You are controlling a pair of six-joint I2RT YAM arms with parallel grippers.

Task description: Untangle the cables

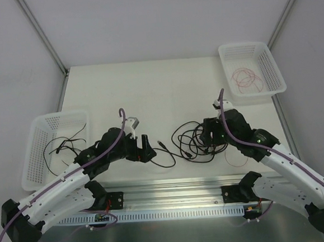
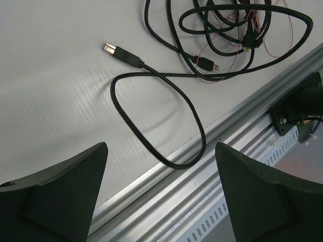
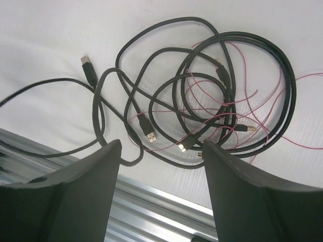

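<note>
**Top view.** You see a white bench (image 1: 148, 88) with a tangle of thin black cables and fine red wire (image 1: 189, 141) lying at lower centre, near the front edge. Your left hand (image 1: 144, 150) sits just left of the tangle. Your right hand (image 1: 208, 137) is over its right side. A white mesh basket (image 1: 31, 137) at the left edge holds a loose black lead (image 1: 68, 145). A second white mesh basket (image 1: 245, 46) at upper right holds a red wire coil (image 1: 247, 78).

**Left wrist view.** Your left hand's dark fingers (image 2: 55, 196) fill the lower corners, spread wide with nothing between them. The hand is open. Above the gap a single black cable loop (image 2: 194, 108) lies on the bench. Its plug is at upper centre-left and its lower bend reaches the silver metal rail (image 2: 242, 131). The tangle is at upper right.

**Right wrist view.** Your right hand's fingers (image 3: 65, 196) also stand apart, gripping nothing. The tangle fills the centre and right above them, with overlapping black loops, red wire threaded through and several small plugs (image 3: 146, 128).
</note>
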